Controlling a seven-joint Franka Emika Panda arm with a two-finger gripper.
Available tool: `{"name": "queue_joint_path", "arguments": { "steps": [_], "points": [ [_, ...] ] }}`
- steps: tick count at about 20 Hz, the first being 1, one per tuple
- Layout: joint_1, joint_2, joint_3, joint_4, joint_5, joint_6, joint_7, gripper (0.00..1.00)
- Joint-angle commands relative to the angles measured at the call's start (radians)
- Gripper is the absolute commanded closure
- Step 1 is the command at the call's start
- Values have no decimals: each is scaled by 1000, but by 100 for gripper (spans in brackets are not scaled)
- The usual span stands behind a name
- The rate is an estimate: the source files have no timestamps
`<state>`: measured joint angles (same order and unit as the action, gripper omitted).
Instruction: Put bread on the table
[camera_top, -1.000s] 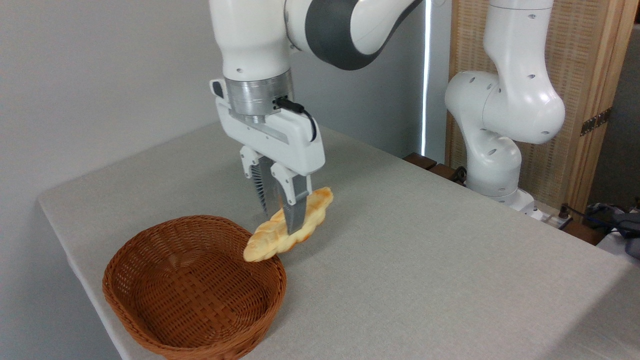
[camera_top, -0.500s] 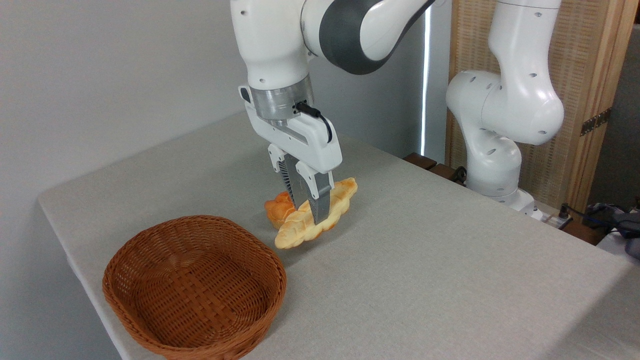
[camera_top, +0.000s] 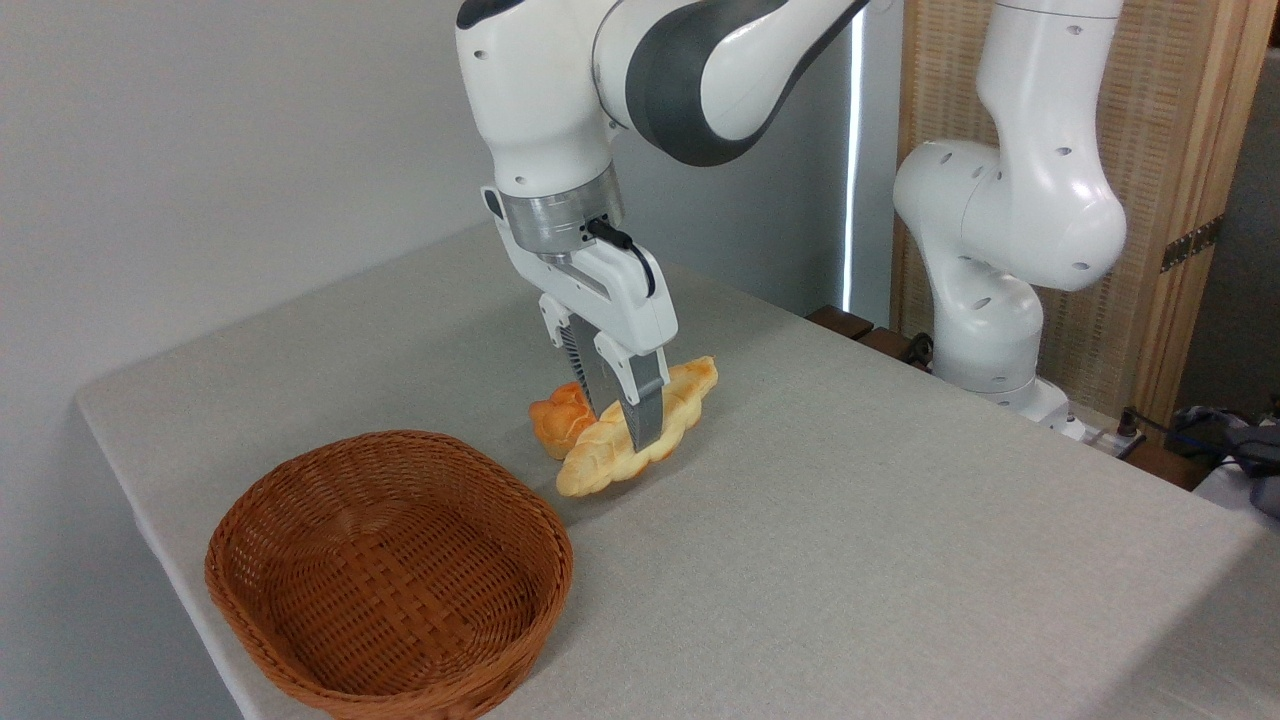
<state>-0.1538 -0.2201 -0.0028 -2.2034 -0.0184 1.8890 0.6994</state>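
I see my end effector (camera_top: 632, 425) clamped across the middle of the braided bread loaf (camera_top: 640, 432). The loaf's long axis runs from lower left to upper right, its lower-left end dipping close to the desk (camera_top: 850, 540). A small bun (camera_top: 560, 420) sits just behind it; the wicker basket (camera_top: 390, 580) lies nearby, front left.

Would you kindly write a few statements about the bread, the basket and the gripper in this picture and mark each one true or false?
1. The gripper is shut on the braided loaf. True.
2. The wicker basket holds a bun. False: it is empty.
3. A small orange-brown bun lies on the table just behind the loaf. True.
4. The loaf hangs over the basket. False: it is over the table, to the basket's right.
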Motion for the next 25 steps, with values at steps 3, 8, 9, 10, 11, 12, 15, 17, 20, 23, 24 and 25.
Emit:
{"name": "queue_joint_path", "arguments": {
  "steps": [3,8,9,10,11,12,15,17,20,23,24,25],
  "points": [
    [-9,1,6,8,-8,42,14,0],
    [-9,7,9,42,-6,41,12,0],
    [-9,13,9,54,-6,41,11,0],
    [-7,22,10,71,-6,41,6,0],
    [-7,28,15,89,-8,42,5,0],
    [-7,36,18,106,-8,42,5,0],
    [2,51,21,143,-8,71,3,0],
    [5,62,32,165,-8,90,3,0],
    [5,85,52,203,-8,117,3,0],
    [5,93,58,218,-6,117,5,0],
    [5,94,58,218,-6,117,5,0],
    [5,93,58,218,-6,117,5,0]
  ]
}}
